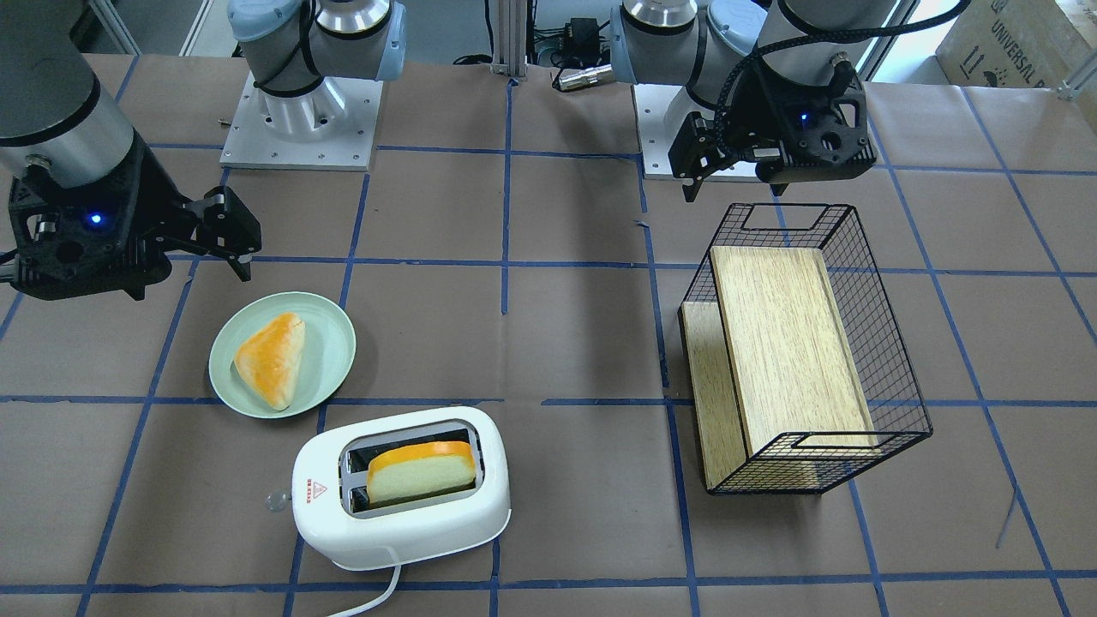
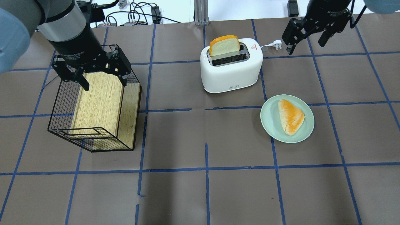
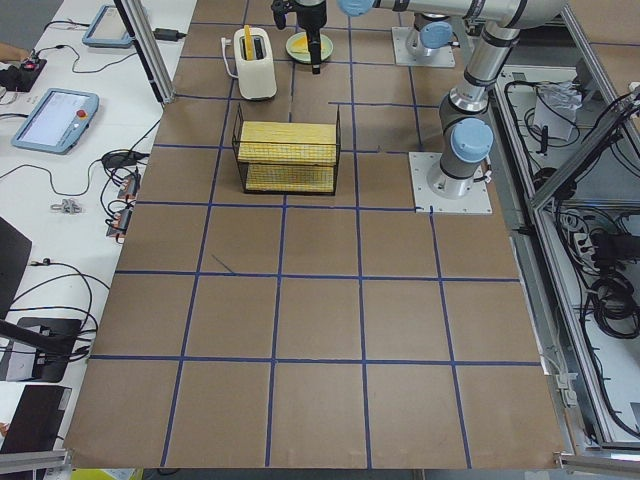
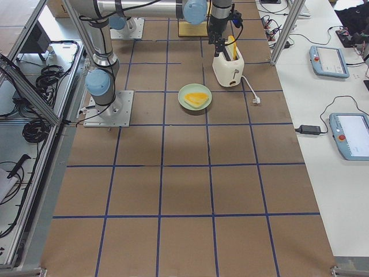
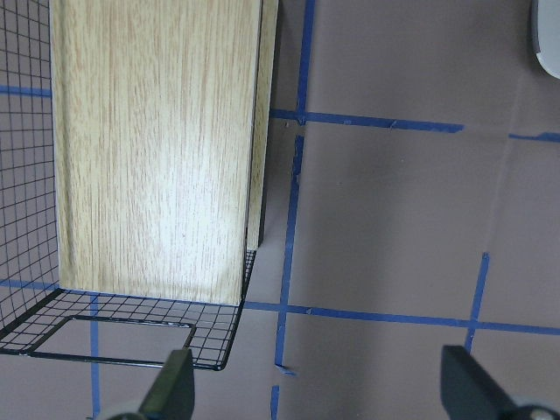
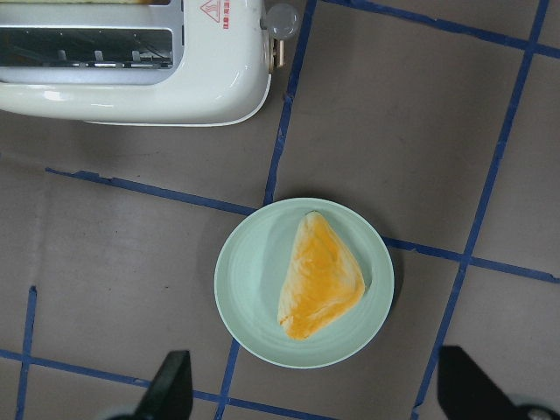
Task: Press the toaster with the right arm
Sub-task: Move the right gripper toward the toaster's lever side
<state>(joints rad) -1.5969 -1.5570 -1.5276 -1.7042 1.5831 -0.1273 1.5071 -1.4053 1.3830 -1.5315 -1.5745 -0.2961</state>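
Overhead exterior view showed the toaster (image 2: 231, 67) upright on the table (image 2: 200, 193), at the far side of it from the robot, with a slice (image 2: 224, 45) standing high out of one slot. By that sign the press was judged not yet made. The small clear knob (image 6: 282, 19) on the toaster's end face (the likely pressing point) was untouched, so the whole approach and the downward push were left to do. The right gripper (image 2: 307, 36) hovered off that knob end, near but clearly apart from the toaster. The right wrist-mounted view looked down from it onto the pale green plate (image 6: 254, 289) just beside the toaster. Its fingers were spread wide, with nothing between them and nothing in contact. They would probably need closing, or one fingertip aligning over the knob, before descent. The left gripper (image 2: 103, 78) hung over the wire basket (image 2: 62, 103), well apart from the toaster, its fingers likewise spread and empty.
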